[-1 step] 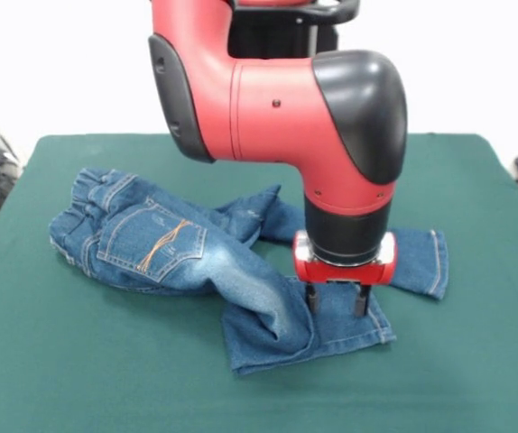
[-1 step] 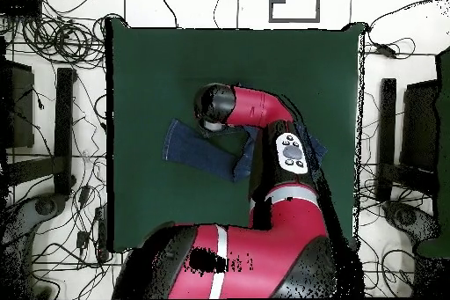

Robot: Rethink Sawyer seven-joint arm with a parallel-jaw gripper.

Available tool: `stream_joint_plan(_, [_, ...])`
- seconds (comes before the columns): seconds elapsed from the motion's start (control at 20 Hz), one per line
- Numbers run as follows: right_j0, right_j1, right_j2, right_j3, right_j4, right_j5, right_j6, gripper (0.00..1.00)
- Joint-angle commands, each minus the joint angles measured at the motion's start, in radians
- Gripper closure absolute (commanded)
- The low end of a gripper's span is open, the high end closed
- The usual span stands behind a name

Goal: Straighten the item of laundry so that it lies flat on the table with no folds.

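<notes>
Where green table (image 1: 51,379) meets white wall, crumpled jeans (image 1: 160,244), claw (image 1: 337,299) wide

Lit evenly and brightly from above in the front view, with the white backdrop washed out. Soft glare on the arm (image 1: 277,99), faint shadow under the jeans (image 1: 241,271) on the desk (image 1: 78,361). Slightly soft throughout. Darker overhead, the desk (image 2: 149,94) nearly flat in tone, gloss on the arm (image 2: 264,252).

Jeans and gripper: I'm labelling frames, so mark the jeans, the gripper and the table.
jeans (image 1: 155,242), front view, on the back pocket.
gripper (image 1: 337,299), front view, midway between its fingertips.
table (image 1: 78,379), front view, on bare green cloth.
</notes>
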Motion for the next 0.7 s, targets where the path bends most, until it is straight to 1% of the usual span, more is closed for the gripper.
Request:
stream_joint_plan(0.05, [0.113,0.254,0.156,0.025,0.058,-0.336,0.248,0.00])
stream_joint_plan(0.4, [0.163,0.268,0.109,-0.002,0.065,-0.361,0.322,0.00])
stream_joint_plan(0.7, [0.192,0.284,0.090,0.000,0.090,-0.440,0.377,0.00])
